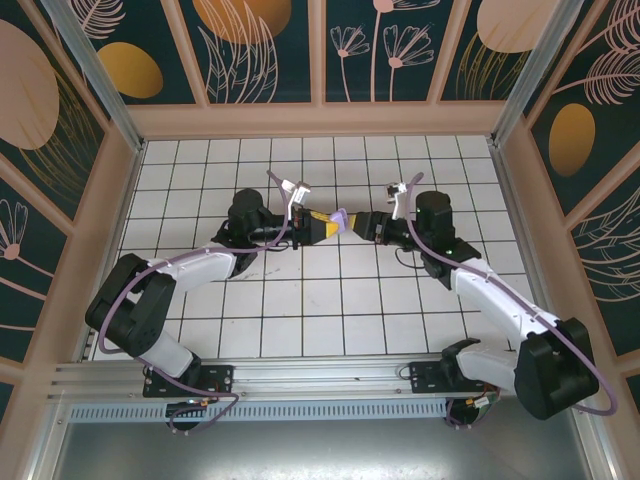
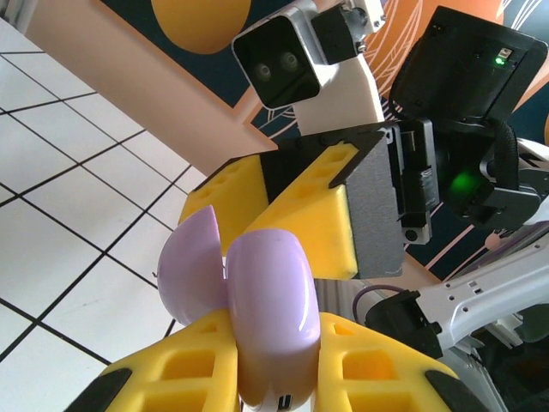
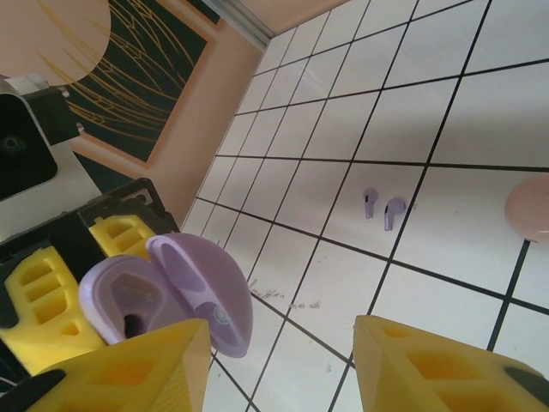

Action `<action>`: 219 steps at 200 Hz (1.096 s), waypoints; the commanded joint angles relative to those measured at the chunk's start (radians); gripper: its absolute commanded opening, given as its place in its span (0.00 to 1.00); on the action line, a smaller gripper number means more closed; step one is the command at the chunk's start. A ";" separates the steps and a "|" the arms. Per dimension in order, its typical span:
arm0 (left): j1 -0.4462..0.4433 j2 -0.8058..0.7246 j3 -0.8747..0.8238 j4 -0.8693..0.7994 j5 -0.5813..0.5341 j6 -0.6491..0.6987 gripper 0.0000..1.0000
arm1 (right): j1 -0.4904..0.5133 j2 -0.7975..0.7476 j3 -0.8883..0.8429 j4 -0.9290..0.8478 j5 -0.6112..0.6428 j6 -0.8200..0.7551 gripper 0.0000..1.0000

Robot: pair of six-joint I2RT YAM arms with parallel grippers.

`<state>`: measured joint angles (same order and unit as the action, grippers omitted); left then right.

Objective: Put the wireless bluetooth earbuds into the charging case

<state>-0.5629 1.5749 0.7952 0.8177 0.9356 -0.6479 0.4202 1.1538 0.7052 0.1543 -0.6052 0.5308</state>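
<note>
My left gripper (image 1: 325,226) is shut on the body of a lilac charging case (image 2: 273,300), held above the middle of the table. The case's lid (image 2: 193,266) is swung open to one side. My right gripper (image 1: 362,224) faces it closely and is open, with nothing between its yellow fingers (image 3: 137,369); the open lid (image 3: 206,287) sits just beside its left finger. Two lilac earbuds (image 3: 382,208) lie side by side on a white tile below, apart from both grippers. In the top view the case (image 1: 343,220) shows between the two gripper tips.
A pale pink rounded thing (image 3: 532,208) lies on the tiles near the earbuds, cut off by the right edge of the right wrist view. The tiled table (image 1: 300,300) is walled by patterned panels (image 1: 320,50) at the back and sides.
</note>
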 commanded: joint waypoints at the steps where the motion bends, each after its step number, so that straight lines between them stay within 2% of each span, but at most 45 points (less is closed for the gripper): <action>1: -0.003 -0.032 0.014 0.057 0.023 -0.015 0.00 | 0.011 0.014 0.007 0.054 -0.027 0.005 0.48; 166: -0.015 -0.015 0.012 0.074 0.034 -0.025 0.00 | 0.027 0.070 0.066 0.057 -0.036 -0.006 0.41; 219: -0.020 -0.011 0.017 0.074 0.042 -0.029 0.00 | 0.028 0.081 0.071 0.070 -0.058 -0.005 0.32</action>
<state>-0.5659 1.5719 0.7948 0.8345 0.9348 -0.6640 0.4412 1.2186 0.7372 0.1822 -0.6491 0.5301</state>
